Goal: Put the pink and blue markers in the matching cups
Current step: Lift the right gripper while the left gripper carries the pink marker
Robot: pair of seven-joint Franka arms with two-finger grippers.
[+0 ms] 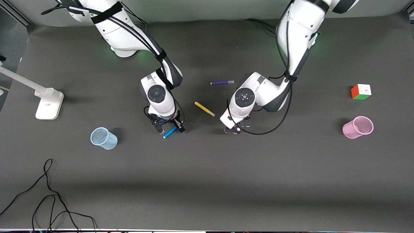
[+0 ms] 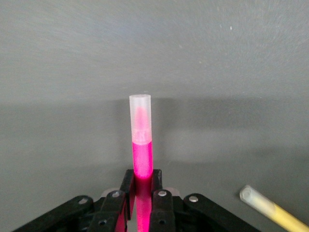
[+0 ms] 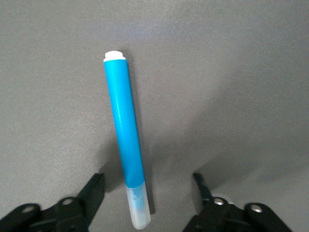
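Observation:
The pink marker, magenta with a pale cap, is clamped between my left gripper's shut fingers, cap end sticking out. In the front view the left gripper is low over the table's middle and hides the marker. The blue marker lies on the table; my right gripper is open, with a finger on each side of its cap end. In the front view the blue marker pokes out from the right gripper. The pale blue cup stands toward the right arm's end, the pink cup toward the left arm's end.
A yellow marker lies between the two grippers and also shows in the left wrist view. A purple marker lies farther from the camera. A colour cube sits near the pink cup. A white stand and black cable are at the right arm's end.

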